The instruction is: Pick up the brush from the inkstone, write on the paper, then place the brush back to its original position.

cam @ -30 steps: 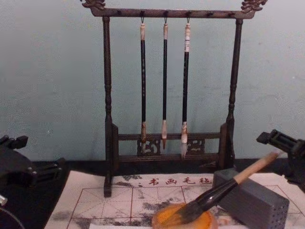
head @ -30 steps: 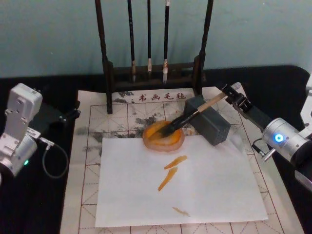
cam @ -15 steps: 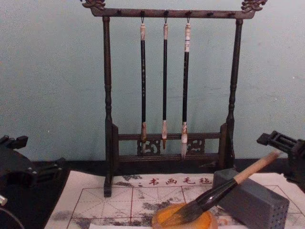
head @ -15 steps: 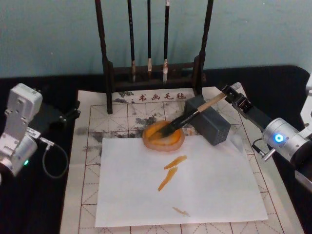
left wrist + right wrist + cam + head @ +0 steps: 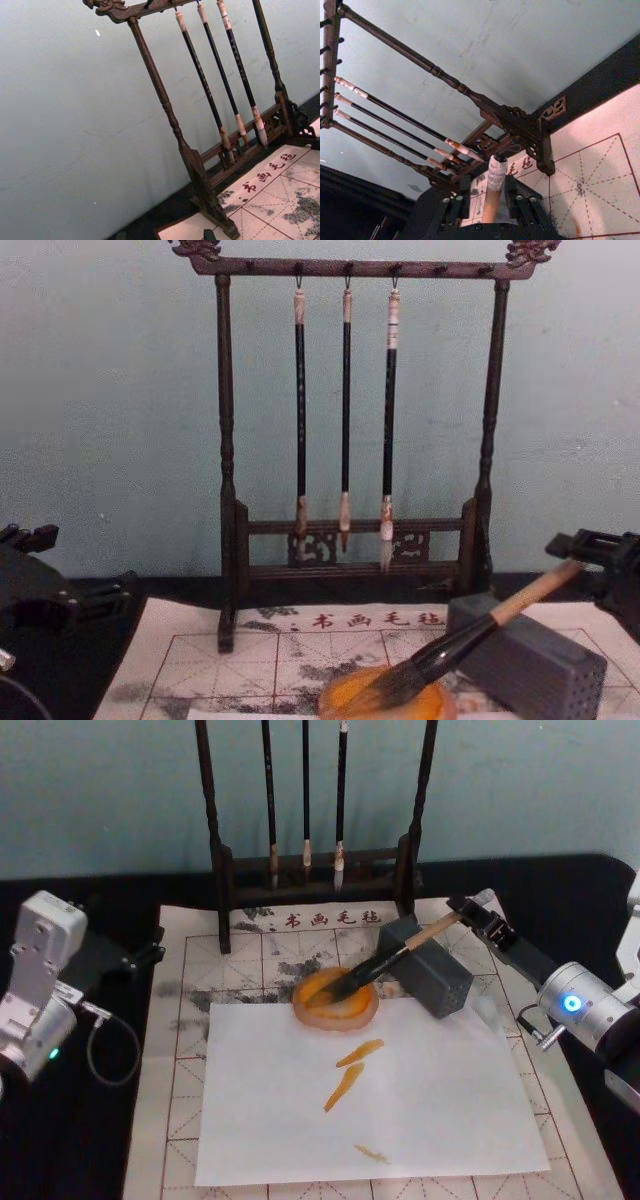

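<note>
The right gripper [image 5: 466, 913] is closing its fingers, either side of the end cap of the brush [image 5: 385, 957], whose tuft is laid in the orange dish [image 5: 318, 1017] and whose handle is propped on the grey block [image 5: 442, 984]. The handle should be centred and seized below the cap before lifting, lest the dish be dragged. The left gripper [image 5: 135, 960] is parked at the left.
</note>
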Available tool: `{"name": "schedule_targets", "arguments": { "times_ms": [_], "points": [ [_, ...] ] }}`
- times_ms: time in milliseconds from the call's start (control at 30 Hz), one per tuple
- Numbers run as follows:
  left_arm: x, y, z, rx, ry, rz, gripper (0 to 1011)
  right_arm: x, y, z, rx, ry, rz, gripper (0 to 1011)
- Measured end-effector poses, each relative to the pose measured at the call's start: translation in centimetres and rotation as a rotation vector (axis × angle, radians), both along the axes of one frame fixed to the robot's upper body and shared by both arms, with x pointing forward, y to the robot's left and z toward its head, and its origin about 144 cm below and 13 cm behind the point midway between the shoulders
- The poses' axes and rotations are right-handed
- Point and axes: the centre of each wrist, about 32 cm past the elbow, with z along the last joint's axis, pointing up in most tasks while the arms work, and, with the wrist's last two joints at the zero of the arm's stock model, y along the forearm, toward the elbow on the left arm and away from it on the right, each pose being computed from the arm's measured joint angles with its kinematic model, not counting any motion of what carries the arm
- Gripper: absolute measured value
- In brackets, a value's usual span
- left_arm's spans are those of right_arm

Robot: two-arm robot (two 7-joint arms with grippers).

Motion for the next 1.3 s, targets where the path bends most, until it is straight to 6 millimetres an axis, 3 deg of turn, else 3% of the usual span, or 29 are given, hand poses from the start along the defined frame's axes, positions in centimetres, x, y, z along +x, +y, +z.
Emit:
{"name": "schedule_targets", "arguments": {
  "times_ms": [233,367,1300],
  "points": [
    [0.00,0.00,0.00,0.000,0.000,0.000,1001,0.00,0.00,0.00,0.000,0.000,0.000,246],
    [0.00,0.00,0.00,0.000,0.000,0.000,1001,0.00,0.00,0.00,0.000,0.000,0.000,182],
    [0.00,0.00,0.00,0.000,0.000,0.000,1001,-0.03,-0.10,0.21,0.022,0.006,-0.004,182]
  ]
}}
